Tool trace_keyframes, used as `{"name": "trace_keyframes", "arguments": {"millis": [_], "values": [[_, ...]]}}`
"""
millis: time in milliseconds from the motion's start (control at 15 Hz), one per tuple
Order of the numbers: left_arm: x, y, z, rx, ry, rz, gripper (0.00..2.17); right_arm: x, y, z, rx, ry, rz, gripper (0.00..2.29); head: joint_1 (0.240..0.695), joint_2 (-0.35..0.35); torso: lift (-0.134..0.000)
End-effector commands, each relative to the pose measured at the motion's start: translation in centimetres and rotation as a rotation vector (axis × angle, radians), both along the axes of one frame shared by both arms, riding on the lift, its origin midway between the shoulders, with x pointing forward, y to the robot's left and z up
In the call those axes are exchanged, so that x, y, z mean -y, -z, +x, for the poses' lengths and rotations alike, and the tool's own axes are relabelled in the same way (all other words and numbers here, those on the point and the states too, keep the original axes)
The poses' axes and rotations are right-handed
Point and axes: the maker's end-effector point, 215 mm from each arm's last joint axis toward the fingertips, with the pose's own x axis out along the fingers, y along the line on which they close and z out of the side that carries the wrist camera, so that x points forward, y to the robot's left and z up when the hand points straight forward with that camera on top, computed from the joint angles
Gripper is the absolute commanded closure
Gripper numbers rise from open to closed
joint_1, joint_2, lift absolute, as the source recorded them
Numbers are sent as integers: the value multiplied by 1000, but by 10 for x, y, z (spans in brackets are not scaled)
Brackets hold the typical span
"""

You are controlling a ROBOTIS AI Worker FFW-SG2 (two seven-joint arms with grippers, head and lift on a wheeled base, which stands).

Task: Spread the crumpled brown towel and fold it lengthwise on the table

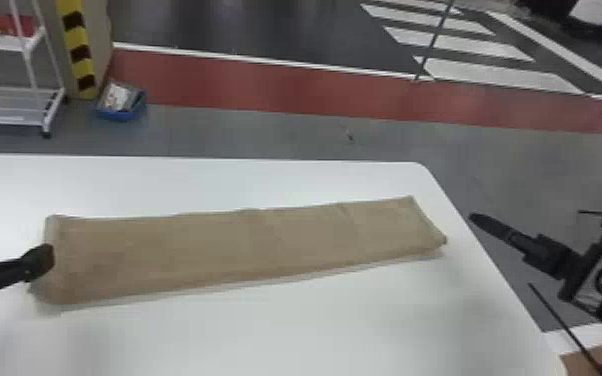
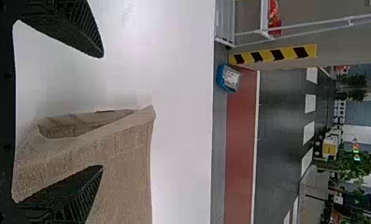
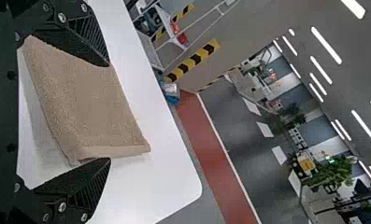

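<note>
The brown towel (image 1: 245,250) lies on the white table (image 1: 275,325) as a long, fairly flat strip running left to right, its right end a little farther back. At its left end stands my left gripper (image 1: 45,257). In the left wrist view the left gripper (image 2: 101,112) is open, one finger over the towel (image 2: 127,172), whose end shows a gap between layers. Off the table's right edge, apart from the towel, is my right gripper (image 1: 477,220). The right wrist view has the right gripper (image 3: 109,112) open, with the towel (image 3: 85,102) farther off beyond its fingers.
The table's right edge (image 1: 495,270) slants between the towel's right end and the right arm. On the floor behind the table are a blue bin (image 1: 121,112) and a white rack (image 1: 10,90) beside a yellow-and-black striped post (image 1: 79,50).
</note>
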Motion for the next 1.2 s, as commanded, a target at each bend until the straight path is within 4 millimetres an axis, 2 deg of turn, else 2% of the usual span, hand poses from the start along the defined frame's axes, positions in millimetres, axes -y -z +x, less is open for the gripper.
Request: {"name": "trace_keyframes", "arguments": {"millis": [0,133,267,533,800,1133], "values": [[7,4,-1,-9,9,-3,29,3,4,25,-39,2,-73,181,695,-264,-125],[10,8,-2,-15,15,2,29,17,3,44,-50,9,-212,174,695,-267,-125],[6,14,-6,-31,11,22,29,22,13,57,-74,-21,-325,167,695,-274,-125],[-6,19,-8,-46,-3,50,29,26,43,62,-112,-79,-445,174,695,-273,-125],[-8,28,-6,-65,-4,61,29,28,37,63,-111,-103,-472,174,695,-265,-125],[-7,28,1,-65,-3,55,29,29,32,64,-99,-96,-447,174,695,-267,-125]]}}
